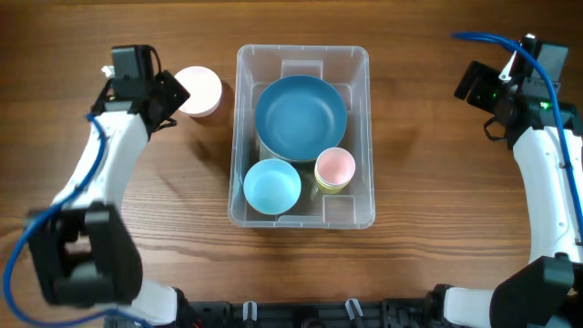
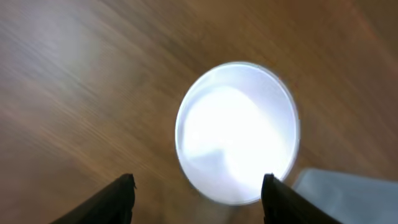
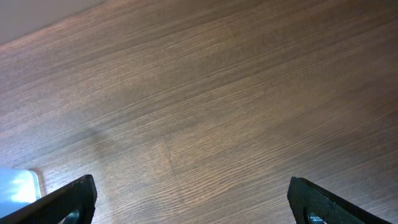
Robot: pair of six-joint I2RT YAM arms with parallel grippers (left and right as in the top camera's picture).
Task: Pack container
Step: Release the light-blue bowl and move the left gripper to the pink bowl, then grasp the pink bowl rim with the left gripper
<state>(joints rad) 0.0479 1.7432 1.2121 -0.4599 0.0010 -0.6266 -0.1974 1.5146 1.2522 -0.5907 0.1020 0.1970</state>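
Note:
The clear container [image 1: 240, 109] stands mid-table. Inside it are a large blue bowl [image 1: 301, 114], a small light-blue bowl [image 1: 272, 186] and a pink cup [image 1: 335, 168] stacked in a yellow one. A pale pink cup [image 1: 200, 91] stands on the table left of the container; in the left wrist view it shows as a bright white round opening [image 2: 236, 130]. My left gripper [image 1: 168, 96] is open just left of this cup, its fingers [image 2: 198, 193] apart and empty. My right gripper [image 1: 483, 87] is open over bare wood [image 3: 189, 199], far right of the container.
The container's corner shows at the lower right of the left wrist view [image 2: 348, 193] and at the lower left of the right wrist view [image 3: 18, 186]. Wooden tabletop [image 1: 428, 210] surrounds the container.

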